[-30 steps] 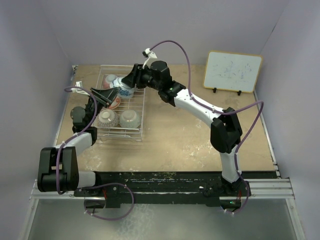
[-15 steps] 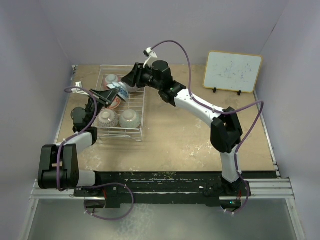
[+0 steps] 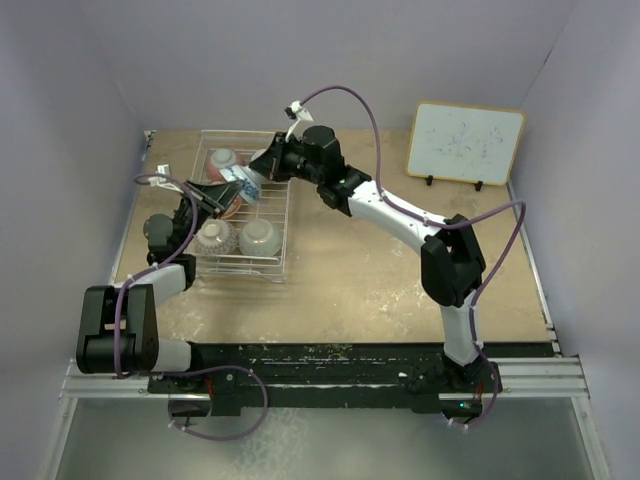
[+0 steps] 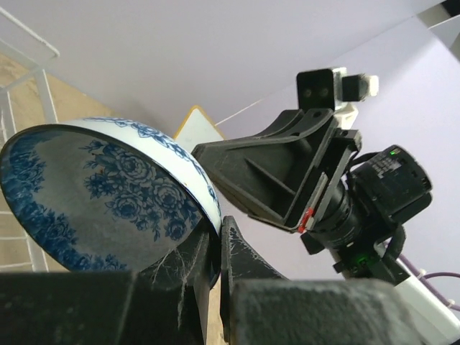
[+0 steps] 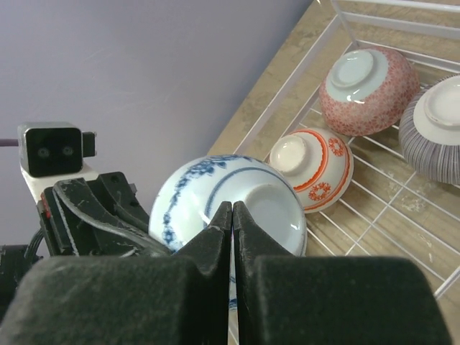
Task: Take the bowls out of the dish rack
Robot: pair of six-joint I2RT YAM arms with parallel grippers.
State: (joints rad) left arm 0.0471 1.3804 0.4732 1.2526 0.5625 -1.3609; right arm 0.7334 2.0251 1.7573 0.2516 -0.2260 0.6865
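**One grip on one bowl, and a drop waiting to happen**

Only the left gripper has hold of the blue bowl [image 5: 215,194], which hangs tilted in the air above the far left part of the dish rack [image 3: 275,205], clear of the wires. The left gripper [image 4: 215,248] has its jaws drawn almost together, with the bowl's rim wedged in the thin slit between them. The right gripper [image 5: 231,215] is fully shut in front of the outside of the bowl, beside the white foot. It is clamping nothing there, though any touch against the bowl is hidden behind the fingers.

The main risk, as I judge it, is the right gripper bumping the bowl. If it knocks the bowl while the left is clamped, the smooth glazed rim could twist out of the pinch or chip.

A thin edge grip on a round, slippery wall is also weak. If the left gripper lets go before the other has the weight squarely, the bowl may swing, slide free and fall.

A fall would land it on the red-orange bowl [image 5: 316,169] directly beneath, with the pink bowl [image 5: 368,86] and grey bowl [image 5: 435,133] close by, so china would strike china.

The rack's raised side wire is another snag point if the bowl is carried out low toward the table [image 3: 380,270].
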